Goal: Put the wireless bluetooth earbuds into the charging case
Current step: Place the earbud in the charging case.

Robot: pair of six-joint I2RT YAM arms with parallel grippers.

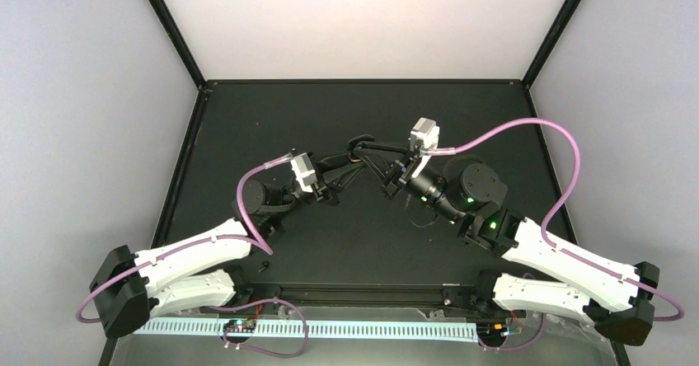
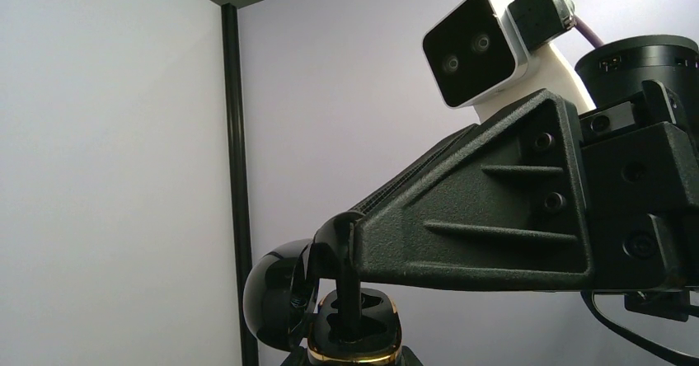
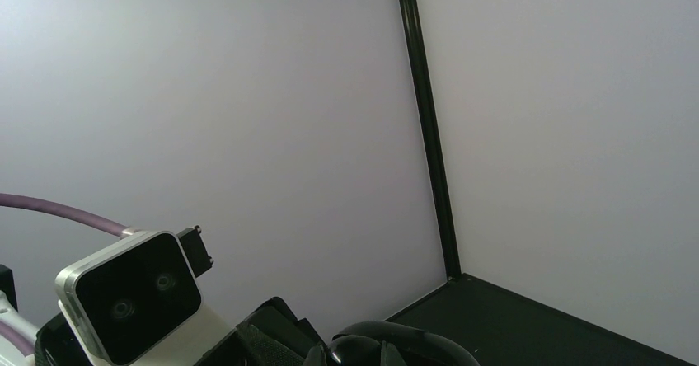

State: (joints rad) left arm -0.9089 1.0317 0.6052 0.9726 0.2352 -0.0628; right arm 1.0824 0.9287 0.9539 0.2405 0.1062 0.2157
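While both arms reach in over the middle of the black table, the left gripper and right gripper meet tip to tip, raised off the surface. In the overhead view the L arm comes from bottom left and the R arm from bottom right. Each trails a purple cable.

Left wrist cam: the charging case sits at bottom centre. It is glossy black w/ a gold rim and is open, its rounded lid tipped back to the left. The case is up in the air, w/ grey walls behind it. It sits where the L gripper's own fingers would be, but the frame edge cuts them off. The grip looks closed on the case, though the contact itself doesn't show.

The R gripper's fingertips hold a black earbud, its stem pointing down into the open case. The R gripper's textured black body fills the right side, w/ its white wrist camera on top. It is seen side-on, so I can't tell how far apart its jaws are.

Earbuds: one is in the R gripper's fingertips, over the open case; can't tell where the other is.

Right wrist cam: mostly grey walls and a black corner post, w/ the L arm's white camera at lower left.
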